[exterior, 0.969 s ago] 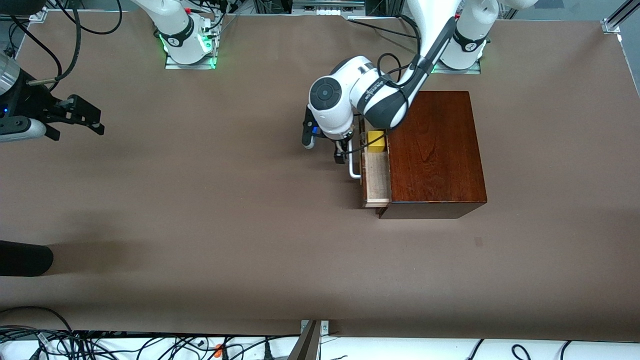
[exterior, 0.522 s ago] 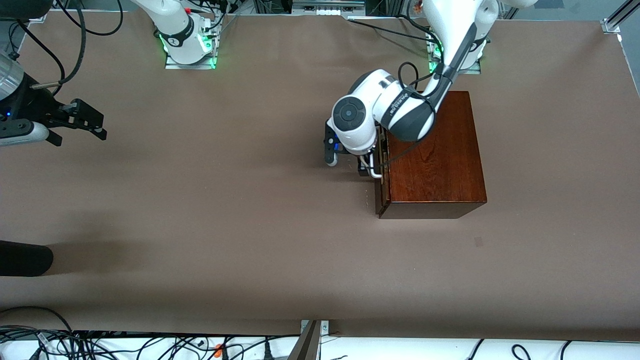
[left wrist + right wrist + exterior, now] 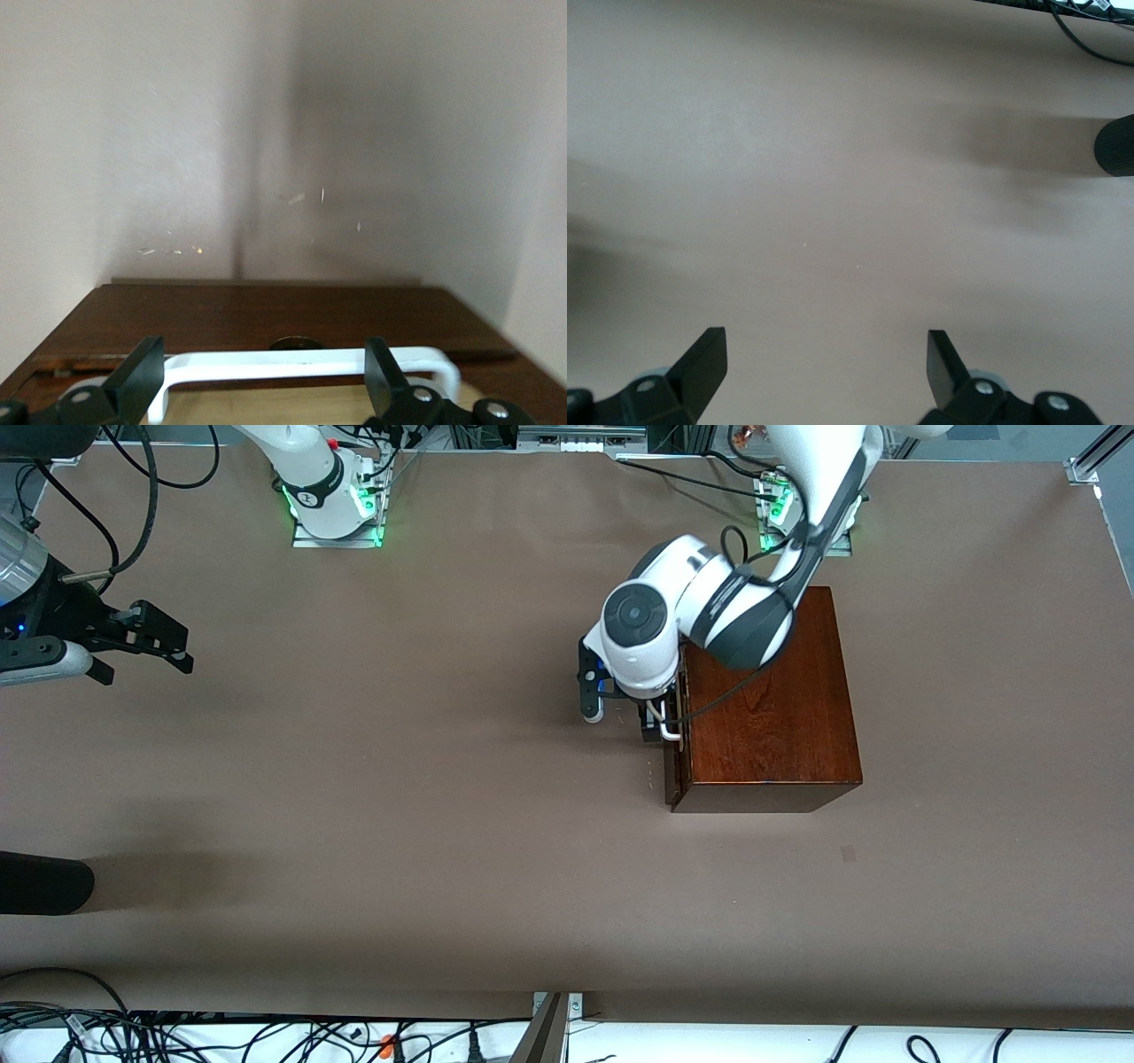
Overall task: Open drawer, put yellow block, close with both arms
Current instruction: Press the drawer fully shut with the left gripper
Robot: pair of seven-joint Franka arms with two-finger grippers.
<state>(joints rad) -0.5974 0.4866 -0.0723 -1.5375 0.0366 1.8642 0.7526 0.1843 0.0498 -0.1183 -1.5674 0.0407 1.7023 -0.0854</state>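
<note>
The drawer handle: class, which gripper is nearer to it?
Left. The left gripper is at the drawer handle, fingers open either side; the right gripper waits over the table's right-arm end.

Yellow block hidden, not visible in any view. Drawer (image 3: 671, 766) front mostly covered by the left arm's wrist at frame centre of the front view; only a thin edge shows. White handle (image 3: 301, 363) cut off by the bottom edge of the left wrist view, ends partly covered by the fingertips (image 3: 142, 376). Left gripper (image 3: 657, 724) mostly under its own wrist in the front view. Right gripper (image 3: 146, 638) body cut by the left frame edge. Dark object (image 3: 40, 881) at lower left cut off, unidentifiable.
</note>
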